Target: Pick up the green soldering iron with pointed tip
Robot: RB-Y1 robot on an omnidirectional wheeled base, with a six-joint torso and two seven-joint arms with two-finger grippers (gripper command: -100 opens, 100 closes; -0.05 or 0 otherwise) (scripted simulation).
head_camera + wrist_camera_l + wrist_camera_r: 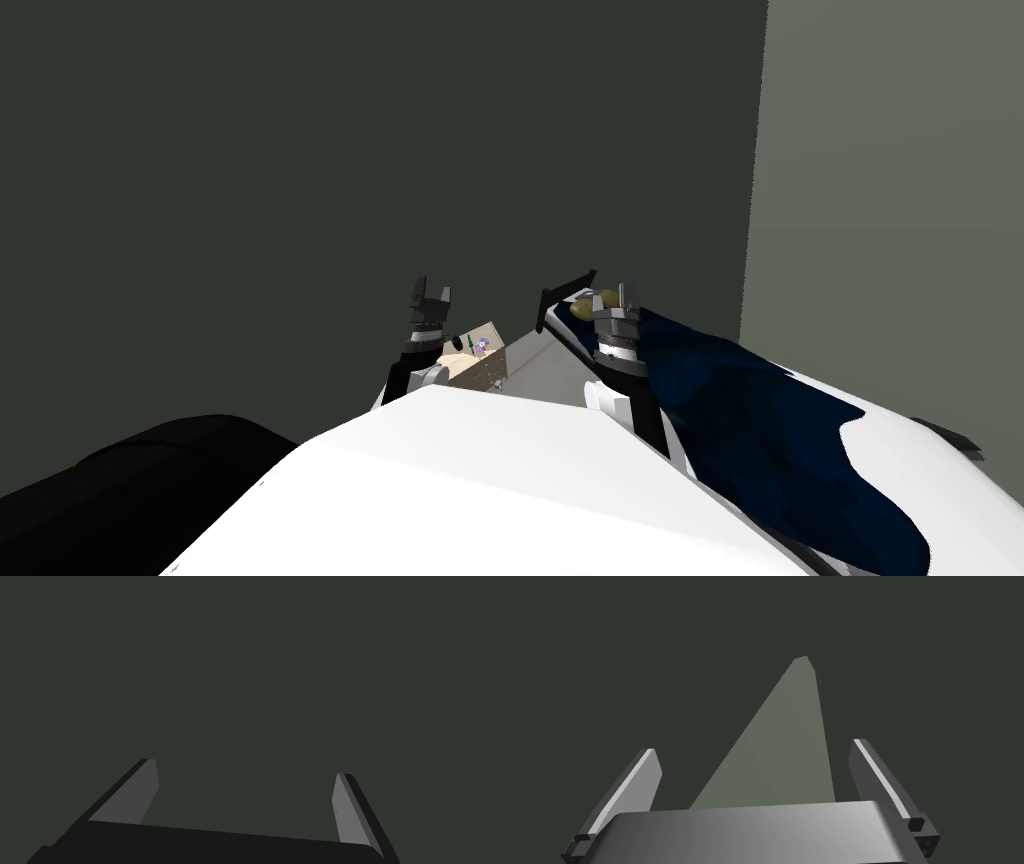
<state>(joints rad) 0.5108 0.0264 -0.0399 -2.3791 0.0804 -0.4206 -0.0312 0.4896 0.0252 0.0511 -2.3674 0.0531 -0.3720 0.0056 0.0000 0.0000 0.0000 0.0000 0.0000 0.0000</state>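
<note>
In the head view a small green soldering iron [470, 343] lies on a tan speckled tabletop [488, 372] just right of my left forearm, beside a small purple and white object [481, 346]. My left gripper [430, 293] is raised above and behind the table, open with nothing between its fingers [147, 791]. To the right, over the bed, my right gripper [624, 293] is held up, open and empty, and its fingers [637, 781] stand wide apart.
A bed with a dark blue cover [760, 420] and white sheet runs along the right, a yellowish object [600, 298] at its far end. Dark walls stand ahead, a lighter green wall [890, 200] at the right. A black area [150, 460] lies at lower left.
</note>
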